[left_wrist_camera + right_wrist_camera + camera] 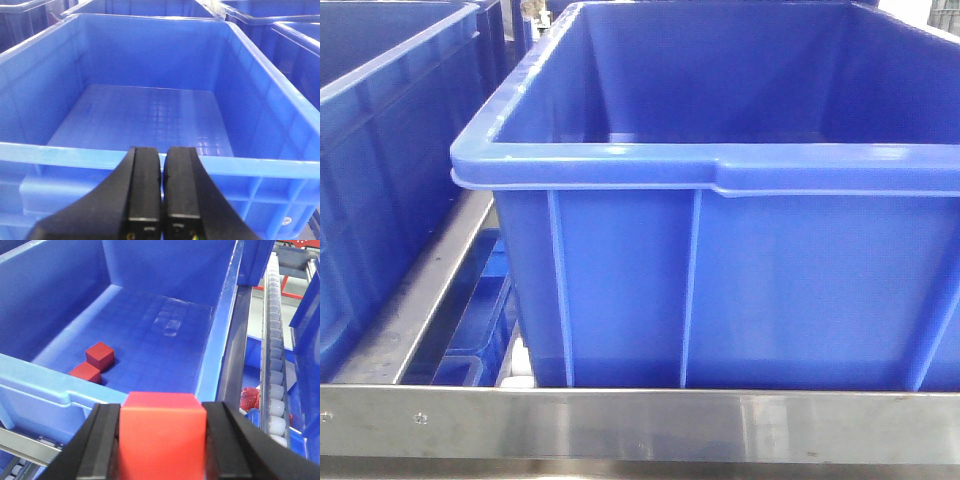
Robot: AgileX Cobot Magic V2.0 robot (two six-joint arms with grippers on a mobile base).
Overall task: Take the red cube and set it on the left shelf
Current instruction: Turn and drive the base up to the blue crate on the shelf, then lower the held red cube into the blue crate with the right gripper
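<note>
Brushed-steel shelf (620,425) across bottom of front view, riveted rail, big blue ribbed crate (740,260) right behind it, second crate (370,170) to the left across a gap. More blue crates behind in left wrist view. Roller track (274,370) beside crate wall in right wrist view, red clutter low beside it, too blurred to name.

Right tool (162,442) clamped on cube (162,427): bright red, square between both fingers, held clear of everything, just short of near rim of stocked crate (45,385). Two darker red cubes (99,354) already on that floor, touching each other, near left wall. Left tool (162,200) closed to a hairline slit, nothing in it, parked at near rim of empty crate (150,115).

Step judged: pick done, transport in hand, placing not yet done. Cannot tell whether stocked crate belongs to left shelf or serves as source bin.

Next move likely calls for: carry toward left shelf, clear the tall rim, lower toward crate floor, then release. Keep cube level, avoid landing on other cubes. Main risk judged: rim strike on approach, or drop from too high and a bounce.
</note>
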